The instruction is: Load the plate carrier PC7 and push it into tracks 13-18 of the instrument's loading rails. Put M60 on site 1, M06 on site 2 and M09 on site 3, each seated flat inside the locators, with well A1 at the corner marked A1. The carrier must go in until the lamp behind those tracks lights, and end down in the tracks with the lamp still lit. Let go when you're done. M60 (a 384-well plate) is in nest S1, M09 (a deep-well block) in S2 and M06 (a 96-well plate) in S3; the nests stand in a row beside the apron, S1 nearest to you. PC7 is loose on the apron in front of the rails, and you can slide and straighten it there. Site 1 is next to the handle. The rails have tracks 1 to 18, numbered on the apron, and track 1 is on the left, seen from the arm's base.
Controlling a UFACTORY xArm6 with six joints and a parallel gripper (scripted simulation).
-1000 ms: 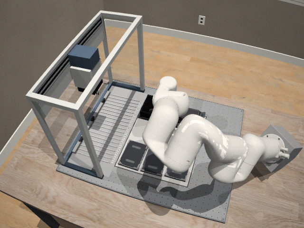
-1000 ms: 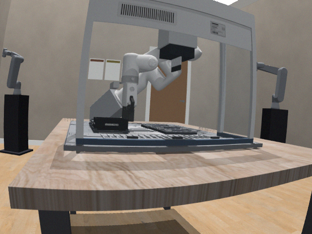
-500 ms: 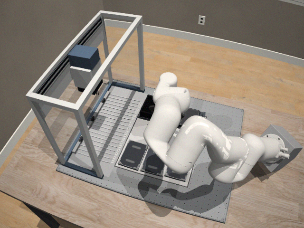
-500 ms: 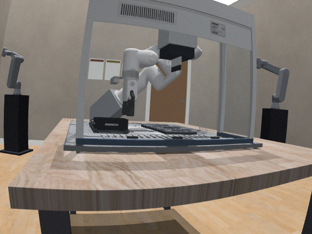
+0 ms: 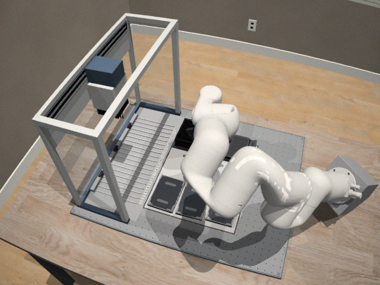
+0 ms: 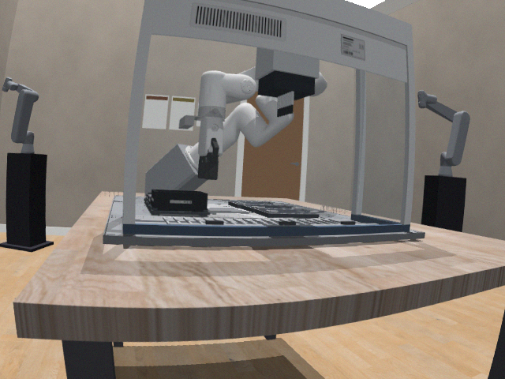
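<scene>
The carrier PC7 (image 5: 240, 143) lies on the apron in front of the far, high-numbered tracks of the rails (image 5: 138, 153), with its handle end towards the arm's base. A black deep-well block, M09 (image 5: 184, 134), stands on its end nearest the rails and also shows in the exterior view (image 6: 177, 200). The carrier's middle is hidden under the arm. My gripper (image 6: 207, 175) hangs open and empty above the carrier, just behind the block. In the top view it is hidden by the arm. The three nests (image 5: 192, 202) show flat dark rectangles, and I cannot tell whether plates lie in them.
The white instrument frame (image 5: 101, 135) stands over the rails, with a blue and white head (image 5: 105, 82) hanging under its top beam. Small dark blocks (image 6: 287, 222) sit at the back end of the rails. The arm's base (image 5: 347, 180) is at the table's right.
</scene>
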